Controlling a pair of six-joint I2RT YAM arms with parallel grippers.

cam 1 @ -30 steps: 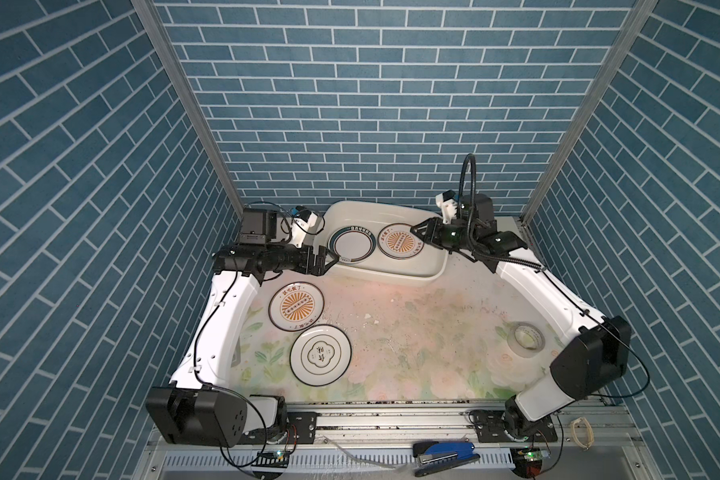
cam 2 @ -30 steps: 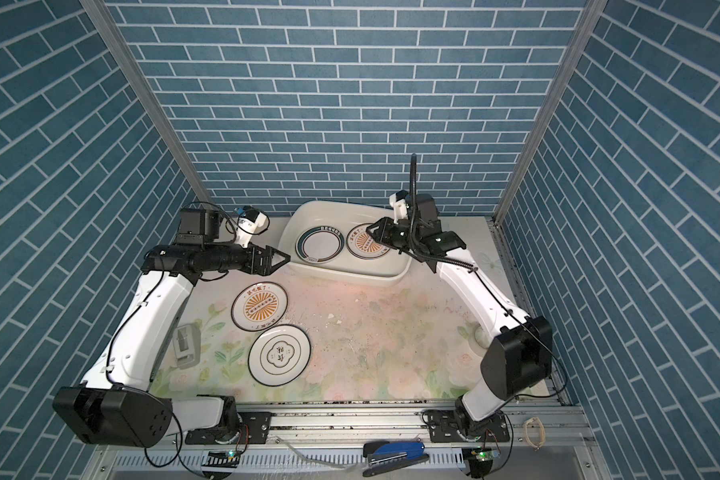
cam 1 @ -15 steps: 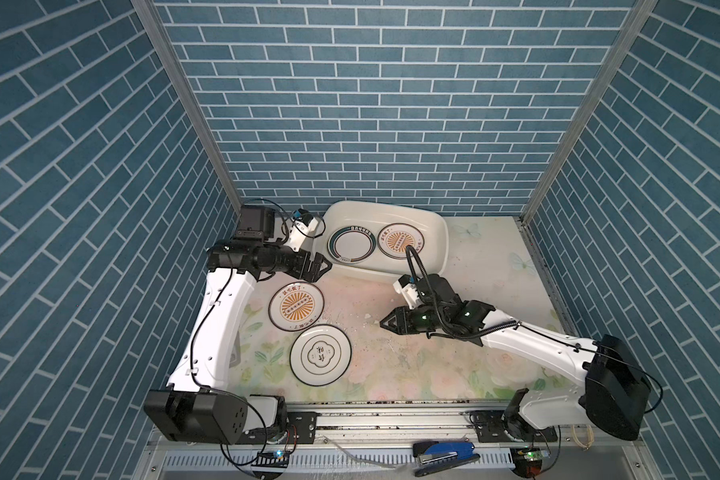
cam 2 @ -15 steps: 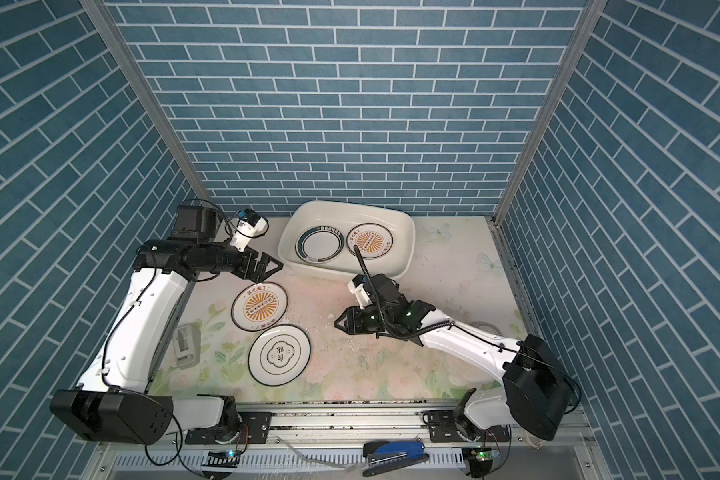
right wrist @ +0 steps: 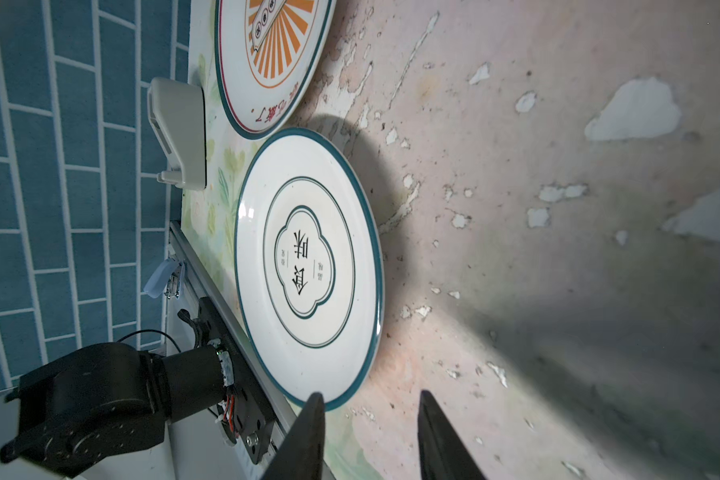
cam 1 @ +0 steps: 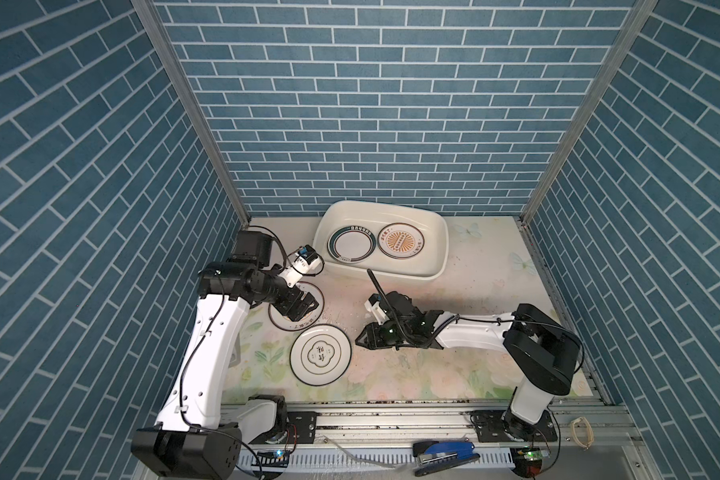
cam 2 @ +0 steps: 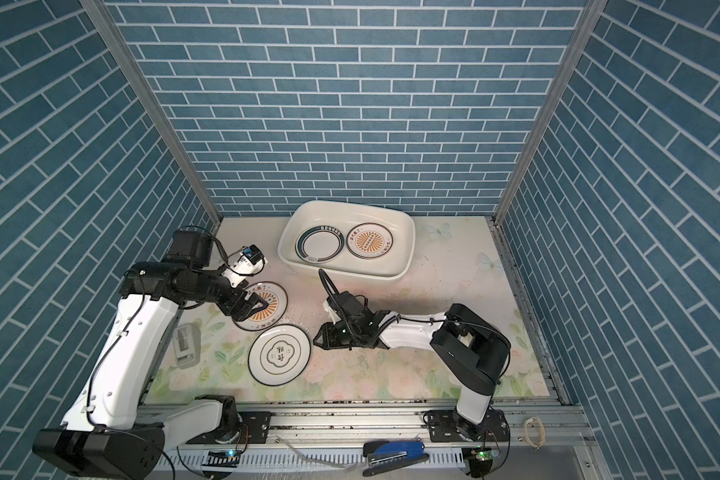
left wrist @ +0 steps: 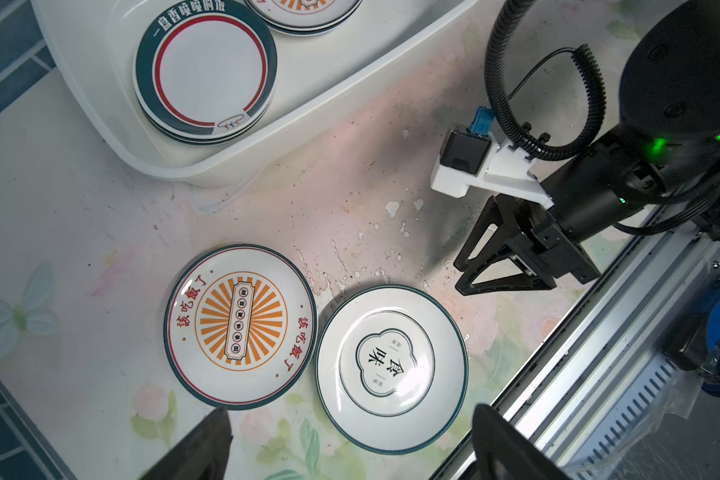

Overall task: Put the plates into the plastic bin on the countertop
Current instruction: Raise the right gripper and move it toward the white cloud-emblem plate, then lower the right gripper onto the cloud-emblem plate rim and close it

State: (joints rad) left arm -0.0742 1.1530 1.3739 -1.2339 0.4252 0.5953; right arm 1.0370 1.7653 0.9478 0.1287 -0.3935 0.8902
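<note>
Two plates lie side by side on the countertop [cam 1: 466, 291]: a sunburst plate [cam 1: 314, 293] [left wrist: 240, 326] and a clover-emblem plate [cam 1: 321, 353] [right wrist: 308, 266]. My left gripper [cam 1: 304, 309] [left wrist: 350, 440] hovers open over the sunburst plate, nothing between its fingers. My right gripper [cam 1: 360, 338] [right wrist: 371, 415] sits low beside the clover plate's right rim, open and empty, with one fingertip [right wrist: 310, 415] overlapping the rim. The plastic bin [cam 1: 441, 253] at the back holds a green-banded plate [cam 1: 351, 250] on a small stack and another sunburst plate [cam 1: 400, 244].
A small grey device [cam 2: 186, 340] lies at the countertop's left edge. The metal rail [cam 1: 391, 419] runs along the front, with a blue stapler [cam 1: 445, 455] below it. Brick walls close in the left, back and right.
My right arm left the bin, swung down to the countertop and came up beside the clover plate. My left gripper drew back from the bin to above the sunburst plate.
</note>
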